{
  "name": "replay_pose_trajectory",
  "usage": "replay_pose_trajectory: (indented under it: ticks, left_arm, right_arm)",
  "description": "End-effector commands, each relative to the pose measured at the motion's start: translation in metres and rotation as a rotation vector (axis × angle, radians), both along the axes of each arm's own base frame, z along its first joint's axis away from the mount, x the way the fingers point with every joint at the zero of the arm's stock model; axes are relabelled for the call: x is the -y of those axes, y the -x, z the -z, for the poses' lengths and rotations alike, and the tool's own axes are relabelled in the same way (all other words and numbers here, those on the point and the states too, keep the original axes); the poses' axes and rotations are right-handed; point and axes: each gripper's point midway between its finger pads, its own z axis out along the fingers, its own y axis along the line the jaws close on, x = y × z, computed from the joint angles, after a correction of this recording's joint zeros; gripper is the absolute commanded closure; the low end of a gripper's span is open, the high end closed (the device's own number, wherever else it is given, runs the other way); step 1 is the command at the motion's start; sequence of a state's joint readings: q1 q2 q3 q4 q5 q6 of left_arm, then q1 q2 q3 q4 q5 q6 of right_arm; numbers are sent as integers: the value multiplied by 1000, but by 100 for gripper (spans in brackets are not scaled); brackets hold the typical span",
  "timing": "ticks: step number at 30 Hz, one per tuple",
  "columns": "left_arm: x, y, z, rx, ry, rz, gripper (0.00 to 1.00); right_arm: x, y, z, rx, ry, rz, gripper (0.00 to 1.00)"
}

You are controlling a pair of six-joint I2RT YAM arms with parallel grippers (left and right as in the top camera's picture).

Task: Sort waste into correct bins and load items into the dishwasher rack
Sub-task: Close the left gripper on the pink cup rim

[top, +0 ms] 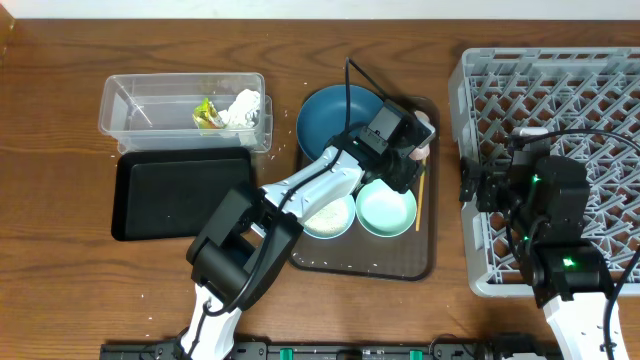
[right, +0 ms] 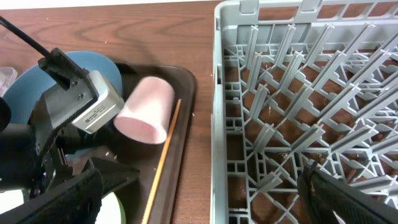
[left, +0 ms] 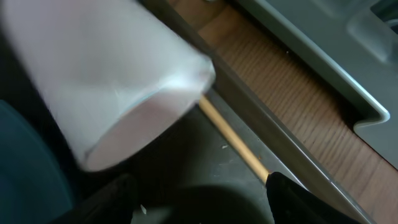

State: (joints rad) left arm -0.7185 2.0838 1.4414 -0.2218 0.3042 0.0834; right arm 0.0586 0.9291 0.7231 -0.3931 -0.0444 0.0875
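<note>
Left wrist view is mostly filled by the pinkish-white cup (left: pixel 124 81). It's tipped on its side in the far right corner of the brown serving tray (top: pixel 365 268), with its mouth facing back at the camera and its long axis on a diagonal across the frame. The wooden chopstick (left: pixel 233 146) lies right at its rim; can't tell if they touch. The left gripper (left: pixel 199 208) is spread wide and empty. The cup sits just ahead of the tips, more over toward one finger than centred, so I'd guess it needs a nudge sideways to close across the wall, not along the length. The left arm is way nearer. The right gripper (right: pixel 205 202) hangs spread and empty over the dishwasher rack (top: pixel 560 70), right of the tray.
</note>
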Motion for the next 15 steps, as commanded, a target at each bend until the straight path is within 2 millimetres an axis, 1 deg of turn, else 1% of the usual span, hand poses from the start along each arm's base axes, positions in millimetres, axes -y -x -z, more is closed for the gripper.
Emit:
replay_pose_trajectory:
  ticks: [1, 5, 9, 12, 15]
  left_arm:
    - [2, -1, 2, 4, -2, 7, 30]
    - [2, -2, -5, 13, 6, 7, 30]
    - [3, -6, -25, 50, 33, 3, 30]
    - [1, -14, -40, 102, 38, -22, 31]
    - [-6, -24, -44, 152, 6, -67, 31]
  right_arm:
    - [1, -3, -9, 19, -6, 15, 1]
    - [1, -3, -9, 19, -6, 15, 1]
    - [1, -3, -9, 19, -6, 15, 1]
    - [1, -3, -9, 19, -6, 15, 1]
    - [1, -3, -9, 19, -6, 15, 1]
